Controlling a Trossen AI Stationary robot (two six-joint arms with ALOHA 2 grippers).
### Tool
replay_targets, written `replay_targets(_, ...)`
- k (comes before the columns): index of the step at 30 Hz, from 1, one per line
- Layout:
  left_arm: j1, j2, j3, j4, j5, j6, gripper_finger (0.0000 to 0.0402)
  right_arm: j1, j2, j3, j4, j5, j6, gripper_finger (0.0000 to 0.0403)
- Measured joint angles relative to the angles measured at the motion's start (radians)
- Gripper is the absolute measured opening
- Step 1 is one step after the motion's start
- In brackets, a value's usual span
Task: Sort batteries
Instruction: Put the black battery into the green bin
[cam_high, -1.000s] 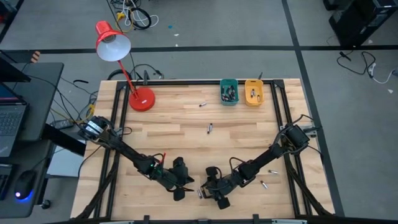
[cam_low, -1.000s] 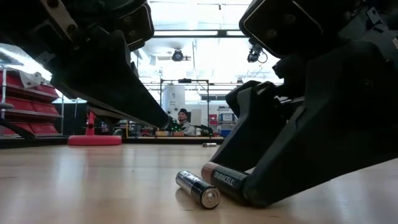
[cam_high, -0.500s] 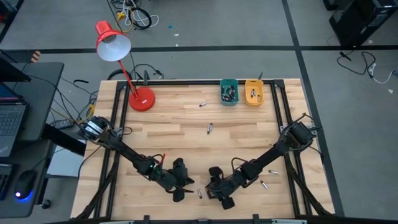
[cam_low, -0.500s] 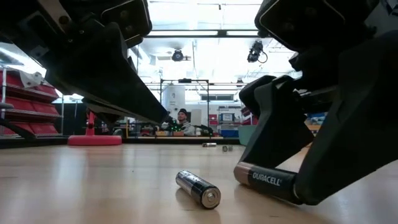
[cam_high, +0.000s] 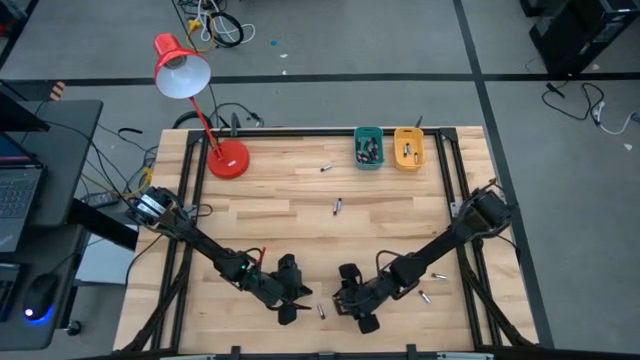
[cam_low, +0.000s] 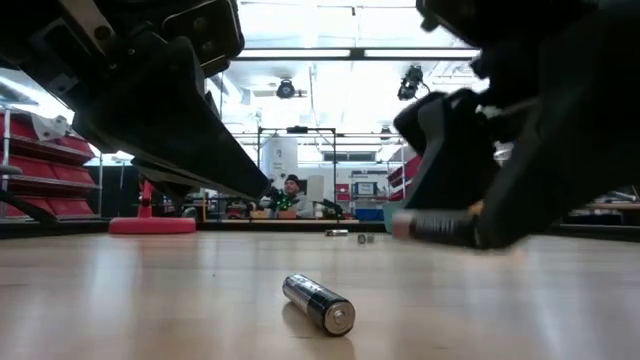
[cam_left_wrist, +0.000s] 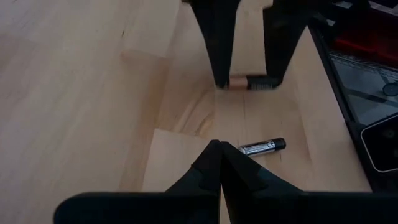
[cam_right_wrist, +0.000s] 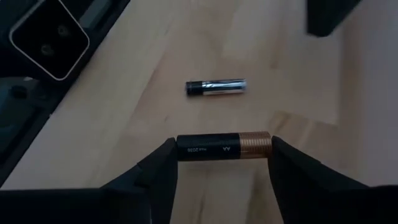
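Wooden table (cam_high: 300, 200): right gripper (cam_right_wrist: 224, 163) clamped endwise on copper-top battery (cam_right_wrist: 224, 146), lifted clear; silver battery (cam_right_wrist: 216, 87) beyond jaws. Left gripper (cam_left_wrist: 219, 163) shut, idle. Next, probably: carry to bins (cam_high: 387, 148).

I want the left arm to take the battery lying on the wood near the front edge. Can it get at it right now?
Probably yes. The loose battery lies bare on the table just beside the left gripper, nothing between them. The right gripper has its own battery lifted clear. The left gripper is shut, though, and must open first.
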Motion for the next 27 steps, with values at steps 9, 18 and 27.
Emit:
replay_targets(9, 0.0, 0.0, 0.0, 0.0, -0.031, 0.006, 0.0015, -0.002, -0.122, 0.0, -0.199, 0.101, 0.009, 0.0209)
replay_targets(18, 0.001, 0.0, 0.0, -0.002, -0.107, 0.028, 0.0015, -0.002, -0.23, 0.0, -0.365, 0.233, 0.044, 0.0209)
replay_targets(27, 0.003, 0.0, 0.0, -0.001, -0.138, 0.14, 0.0015, -0.017, -0.324, 0.0, -0.617, 0.374, 0.095, 0.0209)
